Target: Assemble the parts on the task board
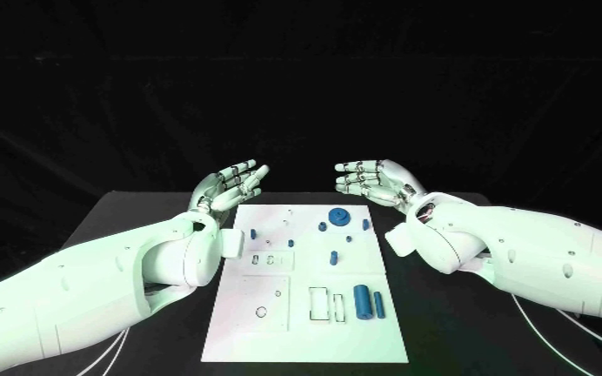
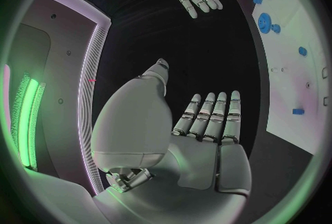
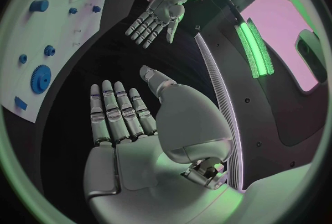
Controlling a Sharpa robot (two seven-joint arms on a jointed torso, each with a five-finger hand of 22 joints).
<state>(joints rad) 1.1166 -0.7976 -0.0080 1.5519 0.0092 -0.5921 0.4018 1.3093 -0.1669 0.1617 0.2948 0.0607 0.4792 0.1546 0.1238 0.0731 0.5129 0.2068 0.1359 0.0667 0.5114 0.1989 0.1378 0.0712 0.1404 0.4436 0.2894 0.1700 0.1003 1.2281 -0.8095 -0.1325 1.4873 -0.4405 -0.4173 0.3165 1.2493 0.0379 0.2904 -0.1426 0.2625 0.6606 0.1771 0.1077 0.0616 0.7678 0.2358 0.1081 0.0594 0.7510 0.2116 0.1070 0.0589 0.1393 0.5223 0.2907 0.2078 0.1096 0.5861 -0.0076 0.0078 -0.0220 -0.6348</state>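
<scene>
Fingers of the left hand and the right hand are extended and released, grasping nothing, poised beyond the far edge of the task board. The blue parts lie on the board: a gear near its far end, a cylinder nearer the robot. Risk: the small parts sit close together, so a broad descending hand may scatter neighbours across the surface.

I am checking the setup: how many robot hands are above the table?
2. Left robot hand beyond the task board's far-left corner; right robot hand beyond its far-right corner.
</scene>
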